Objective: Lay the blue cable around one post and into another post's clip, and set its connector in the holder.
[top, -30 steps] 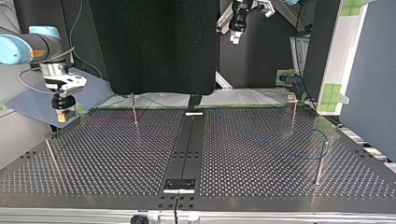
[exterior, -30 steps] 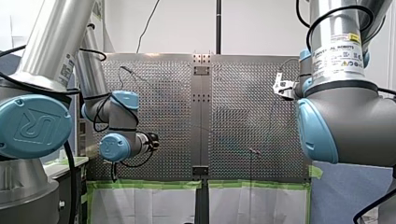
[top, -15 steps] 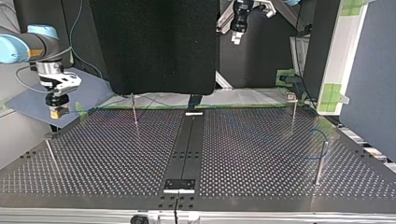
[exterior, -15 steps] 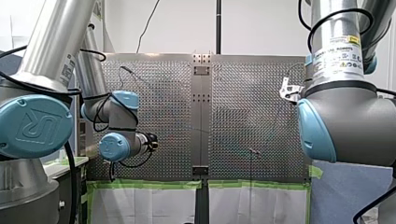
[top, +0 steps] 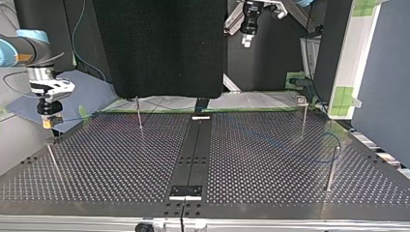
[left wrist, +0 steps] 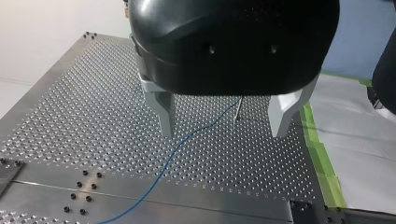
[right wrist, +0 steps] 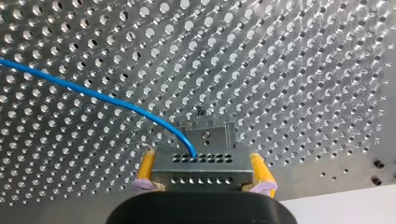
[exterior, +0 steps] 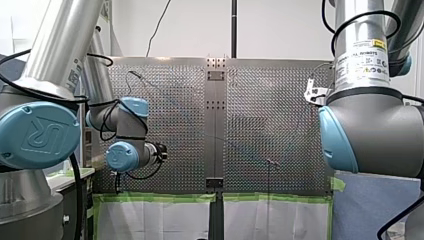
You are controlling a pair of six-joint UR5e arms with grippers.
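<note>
1. My right gripper (right wrist: 201, 183) hangs near the table's (right wrist: 303, 70) edge, its yellow pads clamped on the metal connector (right wrist: 201, 164). The blue cable (right wrist: 93, 95) trails from it.
2. My left gripper (left wrist: 224, 130), raised high, gapes wide, holding nothing.

Wide room is lying open over the middle of the counter (top: 121, 159), between four thin upright obstacles: the far-left post (top: 139, 112), far-right post (top: 304, 114), near-left post (top: 53, 162) and near-right post (top: 331, 168). The blue cable (left wrist: 177, 148) is trailing low, looping beside the near-right post. My right gripper (top: 47, 122) is hovering off the far-left corner, and my left gripper (top: 247, 42) is hanging high beyond the far edge.
</note>
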